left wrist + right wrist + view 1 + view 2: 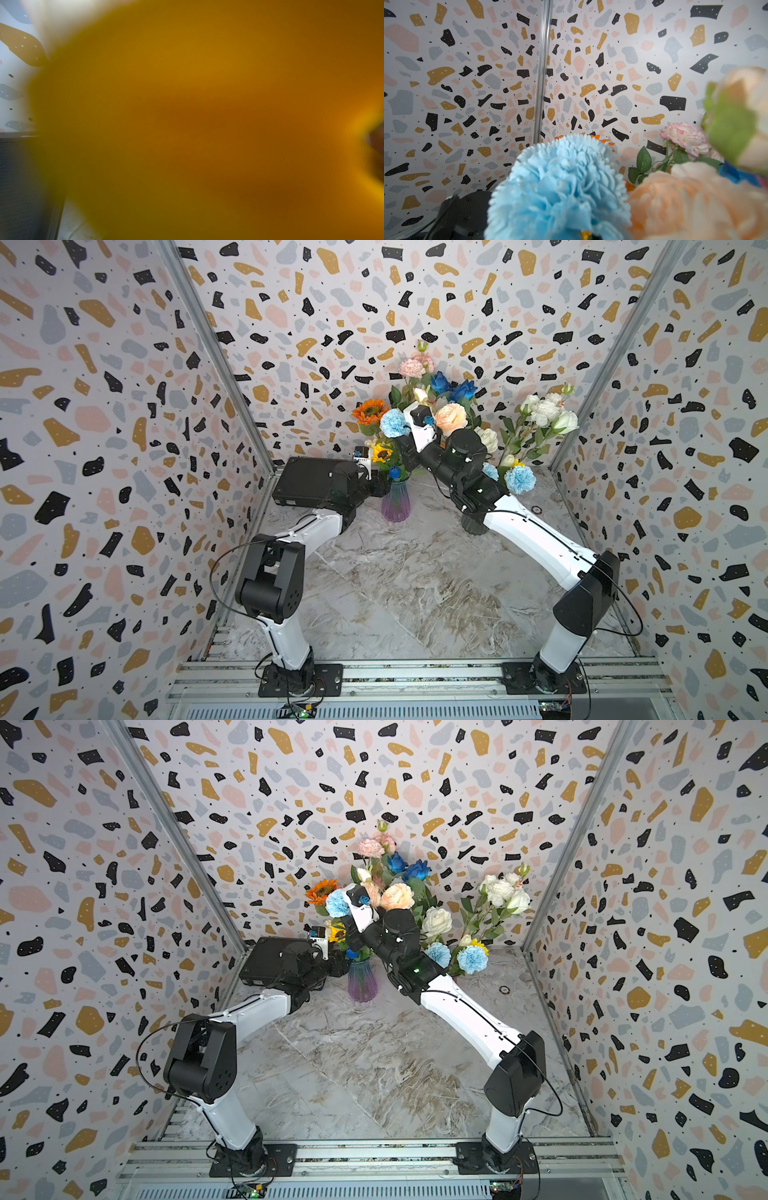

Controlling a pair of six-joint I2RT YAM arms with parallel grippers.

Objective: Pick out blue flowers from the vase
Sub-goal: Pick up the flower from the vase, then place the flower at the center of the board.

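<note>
Vase (395, 506): ribbed glass, purple at the foot and teal above, upright on the marble tabletop (415, 593) near the back wall.
Blue flowers in it: one pale-blue pom-pom (394, 423) on the bunch's near-left side, just beside the orange sunflower (369, 411); two royal-blue roses (440, 382) high at the back; one small blue rose (395, 472) low at the mouth.
Other blooms in it: yellow sunflower (382, 453), peach rose (451, 418), pink carnation (413, 366).
Second bunch: two further pom-poms (519, 480), pale blue, low beside the white roses (544, 412). Their stems are hidden behind the right arm, as is most of a dark vase (473, 526).
Left gripper (380, 487): low beside the neck of the glass vase, among the leaves. The fingers are covered, and the left wrist view is filled by a yellow-orange blur. Apart or together: cannot tell.
Right gripper (405, 443): pushed into the bunch just beneath the pale-blue head, which fills the foreground of the right wrist view and covers the fingers. Apart, together or clamped on a stem: cannot tell.
Black box (299, 481): in the back-left corner, under the left arm.
</note>
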